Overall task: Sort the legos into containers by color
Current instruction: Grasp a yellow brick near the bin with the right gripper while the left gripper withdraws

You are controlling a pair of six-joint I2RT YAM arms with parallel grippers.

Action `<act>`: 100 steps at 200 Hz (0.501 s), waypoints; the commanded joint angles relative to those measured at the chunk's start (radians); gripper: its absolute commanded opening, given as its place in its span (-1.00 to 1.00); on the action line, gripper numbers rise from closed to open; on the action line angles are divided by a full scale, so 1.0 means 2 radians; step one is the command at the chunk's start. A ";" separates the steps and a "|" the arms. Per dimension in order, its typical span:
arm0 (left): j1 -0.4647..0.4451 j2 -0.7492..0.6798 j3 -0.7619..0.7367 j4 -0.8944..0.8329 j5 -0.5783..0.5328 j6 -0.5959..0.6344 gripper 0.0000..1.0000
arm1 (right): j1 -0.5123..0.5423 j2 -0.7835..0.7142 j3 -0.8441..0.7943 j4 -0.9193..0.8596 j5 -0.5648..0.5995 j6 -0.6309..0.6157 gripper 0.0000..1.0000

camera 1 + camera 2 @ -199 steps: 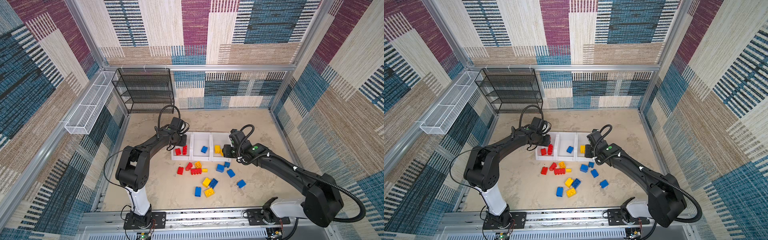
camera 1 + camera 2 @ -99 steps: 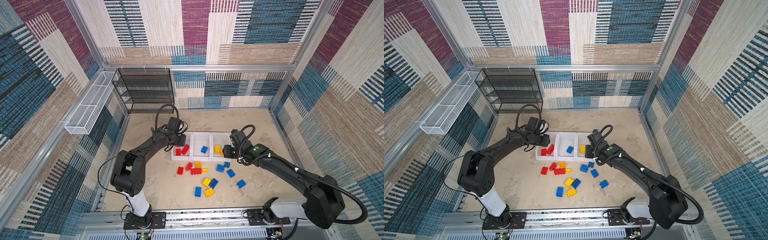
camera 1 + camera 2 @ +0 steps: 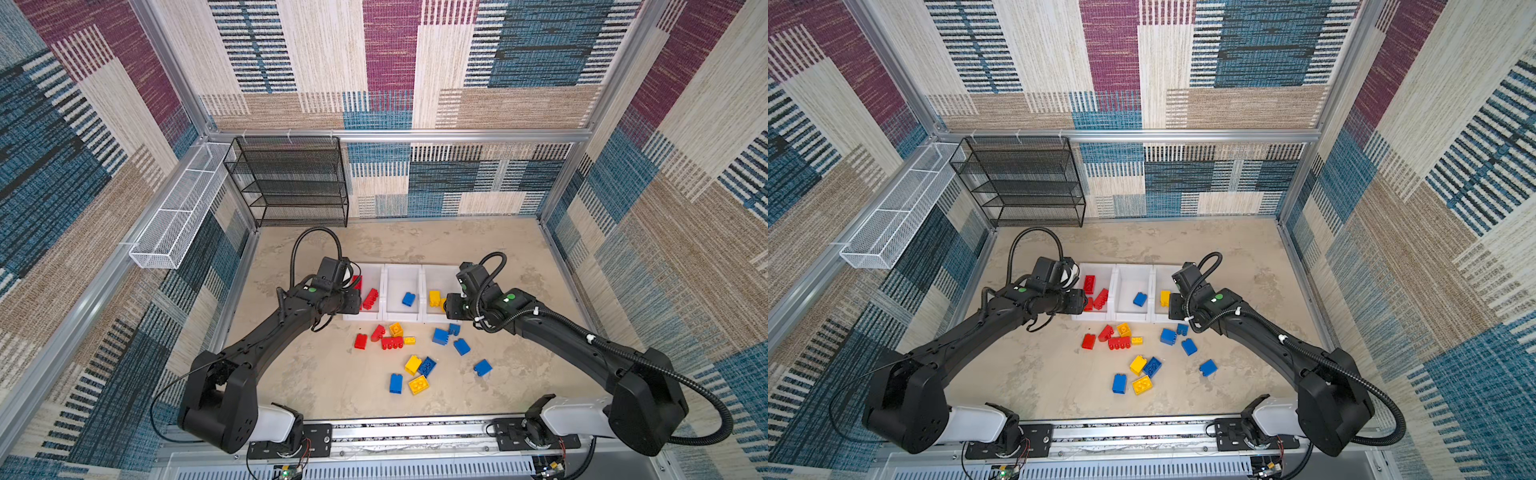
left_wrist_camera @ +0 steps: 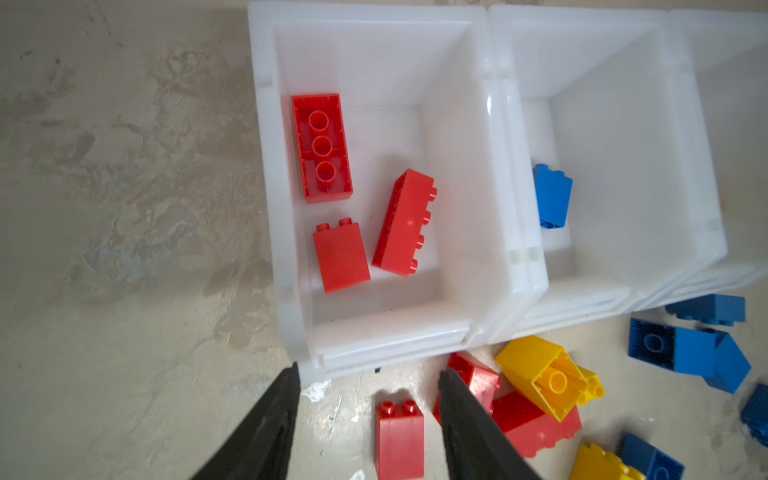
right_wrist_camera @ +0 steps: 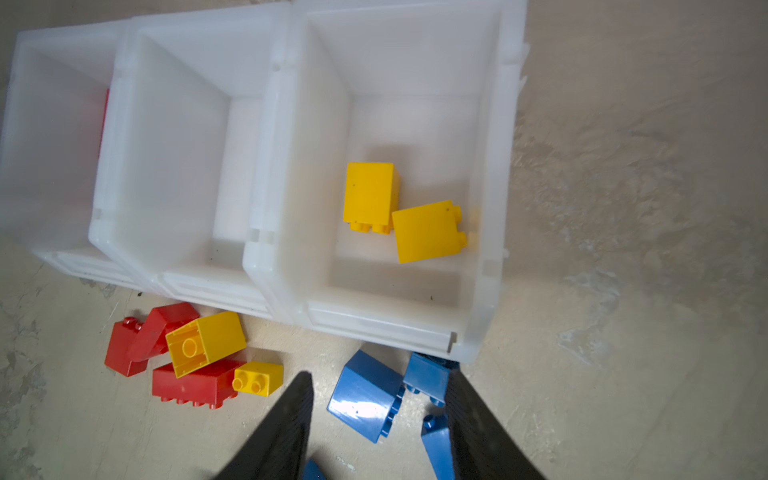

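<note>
**Sorting bins and bricks.** Three white open-top bins (image 3: 402, 271) stood joined side by side in a row. The left bin (image 4: 374, 54) held three red bricks (image 4: 340, 257): one long piece lay hollow side up, a second long piece lay on its side, and a short one lay on its side near them. The middle bin (image 4: 615, 83) held a single blue brick (image 4: 552, 195). The right bin (image 5: 415, 58) held two yellow bricks (image 5: 370, 195), touching, both on their sides. Loose bricks (image 3: 392, 343) lay on the floor in front of the row: a red-and-yellow cluster near the left and middle bins, blue ones by the right bin, and a mixed blue-and-yellow group farther out.
</note>
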 commanded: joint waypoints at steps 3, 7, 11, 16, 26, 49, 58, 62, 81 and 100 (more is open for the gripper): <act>0.000 -0.033 -0.028 0.016 -0.003 -0.034 0.15 | 0.029 0.017 0.007 0.005 0.001 0.022 0.08; 0.000 -0.039 -0.032 0.016 -0.003 -0.037 0.15 | 0.036 0.022 0.009 0.006 0.002 0.025 0.08; 0.000 -0.045 -0.036 0.016 -0.003 -0.039 0.15 | 0.045 0.028 0.013 0.007 0.003 0.028 0.08; 0.000 -0.051 -0.041 0.016 -0.004 -0.043 0.15 | 0.055 0.035 0.019 0.008 0.004 0.031 0.08; 0.000 -0.065 -0.050 0.016 -0.003 -0.048 0.16 | 0.074 0.052 0.031 0.011 0.006 0.036 0.08; 0.000 -0.097 -0.071 0.019 -0.001 -0.062 0.16 | 0.105 0.092 0.064 0.018 0.004 0.041 0.07; 0.000 -0.108 -0.078 0.020 0.000 -0.066 0.16 | 0.113 0.107 0.076 0.019 0.004 0.040 0.07; 0.000 -0.113 -0.082 0.020 0.000 -0.067 0.16 | 0.116 0.113 0.082 0.018 0.004 0.040 0.06; 0.000 -0.131 -0.097 0.019 0.002 -0.073 0.17 | 0.128 0.139 0.101 0.019 0.002 0.039 0.06; 0.000 -0.144 -0.112 0.019 0.004 -0.080 0.17 | 0.139 0.164 0.117 0.018 0.001 0.036 0.06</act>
